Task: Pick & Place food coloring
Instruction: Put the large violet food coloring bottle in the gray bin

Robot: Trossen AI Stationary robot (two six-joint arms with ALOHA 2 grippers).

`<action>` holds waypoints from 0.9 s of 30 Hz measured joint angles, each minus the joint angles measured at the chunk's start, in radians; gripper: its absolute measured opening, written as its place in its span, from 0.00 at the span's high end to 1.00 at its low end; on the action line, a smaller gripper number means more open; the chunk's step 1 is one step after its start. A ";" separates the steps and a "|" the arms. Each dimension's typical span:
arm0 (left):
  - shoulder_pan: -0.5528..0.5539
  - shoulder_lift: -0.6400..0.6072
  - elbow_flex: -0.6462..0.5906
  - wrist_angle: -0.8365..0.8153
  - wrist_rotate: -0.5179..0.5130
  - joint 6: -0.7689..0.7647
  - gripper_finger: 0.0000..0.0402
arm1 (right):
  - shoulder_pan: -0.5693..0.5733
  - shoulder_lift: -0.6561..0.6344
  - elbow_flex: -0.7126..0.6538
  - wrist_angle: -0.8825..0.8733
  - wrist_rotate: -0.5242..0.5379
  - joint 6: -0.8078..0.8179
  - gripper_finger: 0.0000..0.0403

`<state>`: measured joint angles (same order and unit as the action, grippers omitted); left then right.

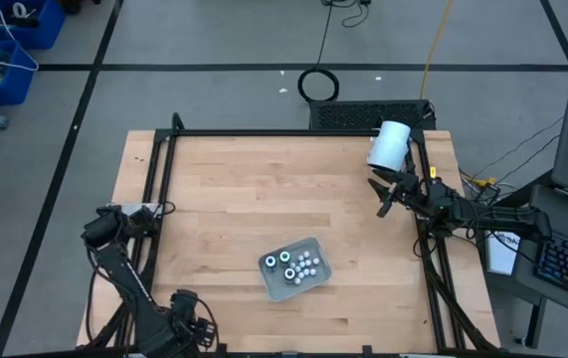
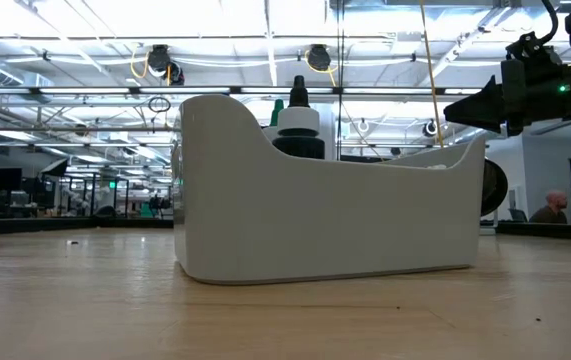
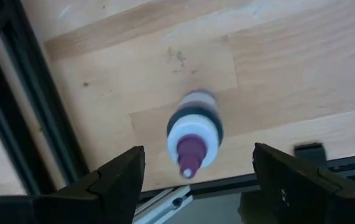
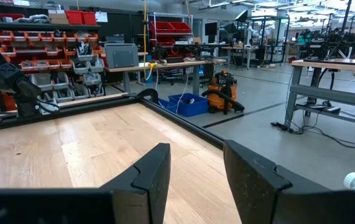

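One bottle (image 3: 194,138) between left gripper (image 3: 199,180) fingers, unseen from above.

From my station, the tray (image 1: 296,269) sits on the worktop (image 1: 264,189) a little toward the near edge, roughly midway across, with the small bottles (image 1: 303,264) gathered inside it. One bottle (image 3: 193,132) stands alone on the wood at the near left corner, close to the frame rail, between the spread fingers of the left end effector (image 3: 199,174). The right end effector (image 1: 387,199) hangs over the far right part of the worktop, just beside the white cylinder (image 1: 388,145) at the far right corner.
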<state>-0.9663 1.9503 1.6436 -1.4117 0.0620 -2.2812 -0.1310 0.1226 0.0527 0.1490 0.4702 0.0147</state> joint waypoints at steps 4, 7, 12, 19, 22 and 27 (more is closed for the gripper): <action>-0.002 -0.001 -0.015 0.007 -0.035 -0.003 0.26 | 0.000 0.000 0.000 0.000 0.000 0.000 0.65; -0.002 -0.001 -0.043 0.034 -0.035 -0.002 0.26 | 0.000 0.000 0.000 0.000 0.000 0.000 0.65; -0.002 0.000 -0.062 0.066 -0.004 -0.001 0.26 | 0.000 0.000 0.000 0.000 0.000 0.000 0.65; -0.002 -0.003 -0.062 0.061 0.010 0.008 0.33 | 0.000 0.000 0.000 0.000 0.000 0.000 0.65; -0.002 -0.003 -0.062 0.065 0.006 0.009 0.42 | 0.000 0.000 0.000 0.000 0.000 0.000 0.65; 0.000 -0.003 -0.061 0.067 -0.033 0.006 0.57 | 0.000 0.000 0.000 0.000 0.000 0.000 0.65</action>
<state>-0.9665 1.9469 1.5822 -1.3449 0.0295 -2.2749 -0.1310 0.1226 0.0527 0.1490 0.4702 0.0147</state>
